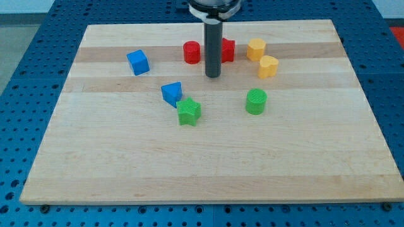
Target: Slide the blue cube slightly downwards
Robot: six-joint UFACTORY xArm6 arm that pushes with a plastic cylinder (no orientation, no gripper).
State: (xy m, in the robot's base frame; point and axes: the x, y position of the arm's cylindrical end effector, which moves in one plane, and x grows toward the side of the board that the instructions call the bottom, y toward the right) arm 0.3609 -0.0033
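The blue cube sits on the wooden board toward the view's upper left. My tip rests on the board well to the right of the cube, just below and between a red cylinder and a red block partly hidden behind the rod. A second blue block, wedge-like, lies below and to the left of my tip, touching a green star.
A yellow hexagonal block and a yellow heart-like block lie to the right of my tip. A green cylinder sits below them. The board lies on a blue perforated table.
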